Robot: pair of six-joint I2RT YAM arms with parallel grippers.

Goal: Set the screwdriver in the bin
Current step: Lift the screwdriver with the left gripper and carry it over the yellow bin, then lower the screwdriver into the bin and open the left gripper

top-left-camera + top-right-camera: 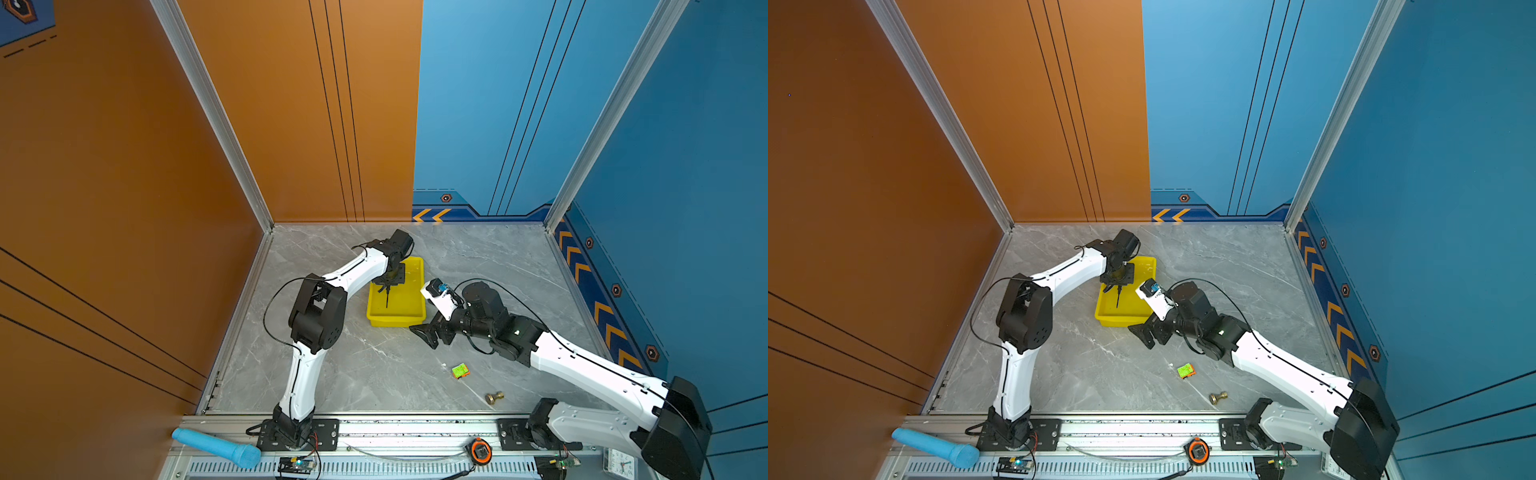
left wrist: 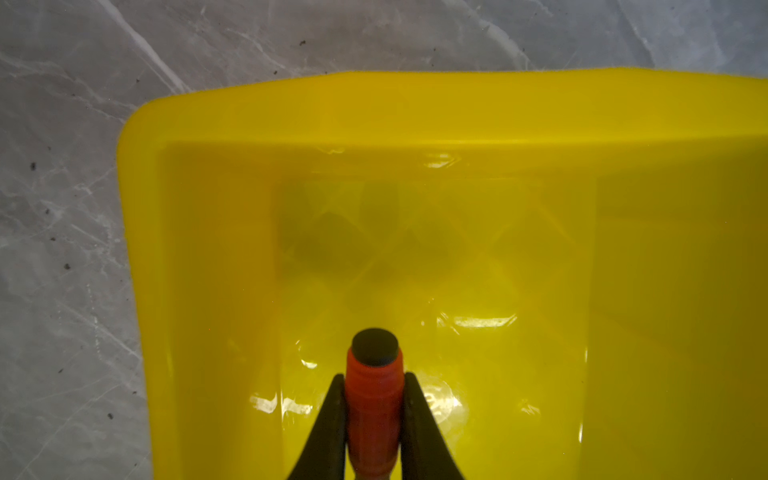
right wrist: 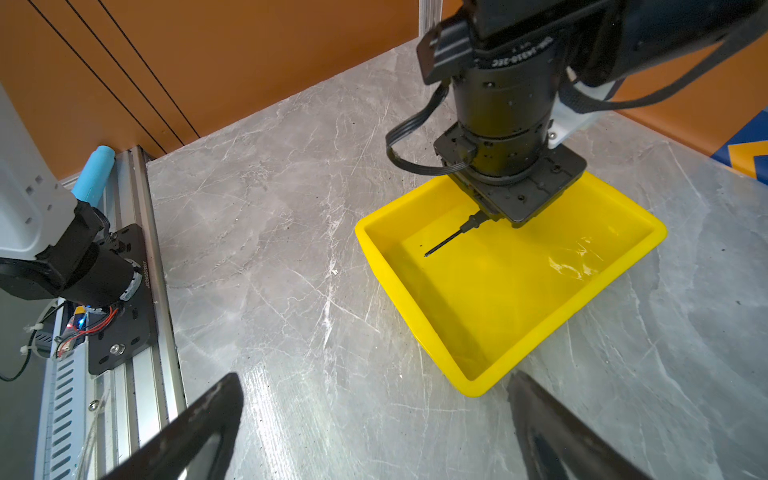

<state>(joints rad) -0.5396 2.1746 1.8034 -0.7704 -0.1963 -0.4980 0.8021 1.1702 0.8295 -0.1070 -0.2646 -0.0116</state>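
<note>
Hanging over the bin [image 2: 415, 108], the left gripper [image 2: 374, 376] is clenched on the screwdriver [image 2: 374, 419] by its orange handle, the thin black shaft slanting down over the bin's floor. Just beside the bin, the right gripper [image 3: 374, 380] hovers with its jaws spread wide.
</note>
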